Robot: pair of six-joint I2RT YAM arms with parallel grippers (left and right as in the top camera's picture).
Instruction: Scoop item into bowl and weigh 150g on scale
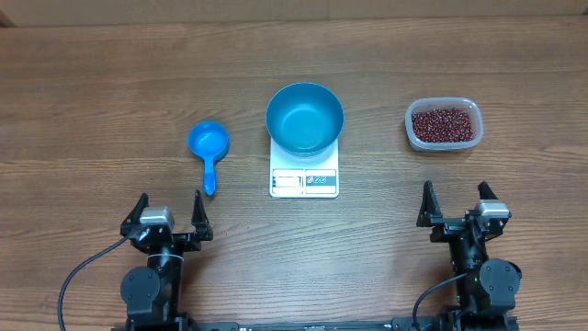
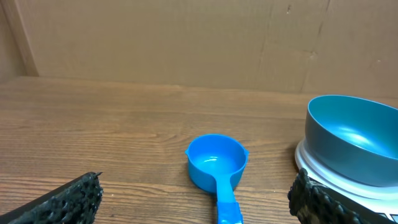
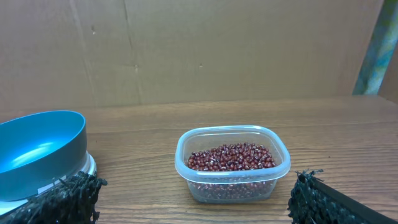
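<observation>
The blue bowl [image 1: 304,117] [image 2: 354,138] [image 3: 38,152] stands empty on the white scale [image 1: 304,180] at the table's middle. Dark red beans [image 1: 444,124] [image 3: 231,157] fill a clear plastic tub [image 1: 444,142] [image 3: 232,186] to its right. A small bright blue scoop [image 1: 209,145] [image 2: 216,163] lies left of the scale, handle toward me. My left gripper [image 1: 169,212] [image 2: 196,200] is open near the front edge, close to the scoop's handle. Open too, my right gripper [image 1: 456,202] [image 3: 196,198] waits in front of the tub, holding nothing.
Bare wooden tabletop [image 1: 92,101] surrounds the objects. A cardboard wall [image 2: 186,37] [image 3: 217,43] rises along the table's far edge.
</observation>
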